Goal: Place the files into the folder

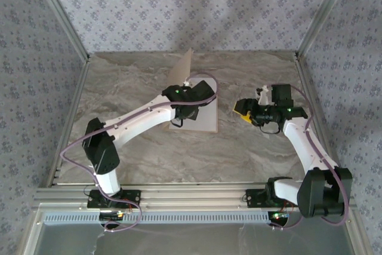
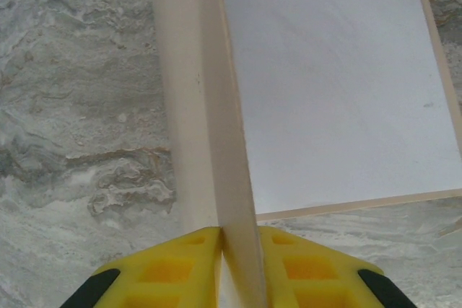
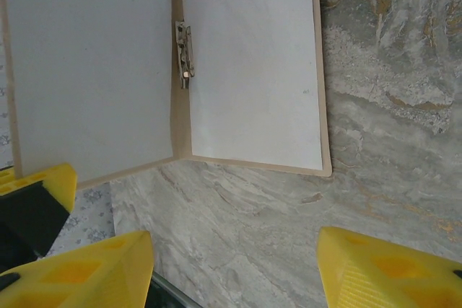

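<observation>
The tan folder (image 1: 203,120) lies open on the marble table. One cover (image 1: 182,70) stands raised, the other lies flat. A white file sheet (image 2: 339,84) rests on the flat cover, with a tan margin around it (image 3: 253,63). A small metal clip (image 3: 183,52) sits at the spine. The raised cover's inner face (image 3: 94,63) looks pale. My left gripper (image 2: 238,232) is shut on the edge of the raised cover (image 2: 216,106), which runs upright between its yellow fingers. My right gripper (image 3: 234,250) is open over bare table, to the right of the folder (image 1: 242,110).
Patterned walls and metal frame posts (image 1: 310,34) enclose the table on three sides. An aluminium rail (image 1: 191,195) runs along the near edge by the arm bases. Bare marble (image 1: 119,88) lies left of the folder, with more in front of it.
</observation>
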You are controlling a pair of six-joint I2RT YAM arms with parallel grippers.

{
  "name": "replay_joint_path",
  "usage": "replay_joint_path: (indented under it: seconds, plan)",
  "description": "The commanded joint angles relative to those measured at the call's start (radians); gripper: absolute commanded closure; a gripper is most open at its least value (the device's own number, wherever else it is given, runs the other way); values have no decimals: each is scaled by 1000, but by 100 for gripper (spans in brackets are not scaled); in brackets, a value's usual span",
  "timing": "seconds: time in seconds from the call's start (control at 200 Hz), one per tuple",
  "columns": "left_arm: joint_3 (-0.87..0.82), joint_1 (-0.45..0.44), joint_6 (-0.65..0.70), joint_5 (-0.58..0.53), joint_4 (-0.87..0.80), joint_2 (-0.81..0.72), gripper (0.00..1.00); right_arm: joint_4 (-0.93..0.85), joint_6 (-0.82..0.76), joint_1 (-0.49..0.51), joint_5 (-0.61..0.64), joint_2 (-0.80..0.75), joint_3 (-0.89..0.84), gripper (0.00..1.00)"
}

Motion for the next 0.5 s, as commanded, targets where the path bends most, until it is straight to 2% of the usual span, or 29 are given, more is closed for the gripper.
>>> replay_joint_path:
  seconds: [0.0,0.495]
  plan:
    - [54,-9,-35,23,-38,46,81,-11,-20,-14,-31,-22,-15,37]
    - [250,-64,-39,95,-67,250,78,-12,-35,-60,-53,-34,-39,37]
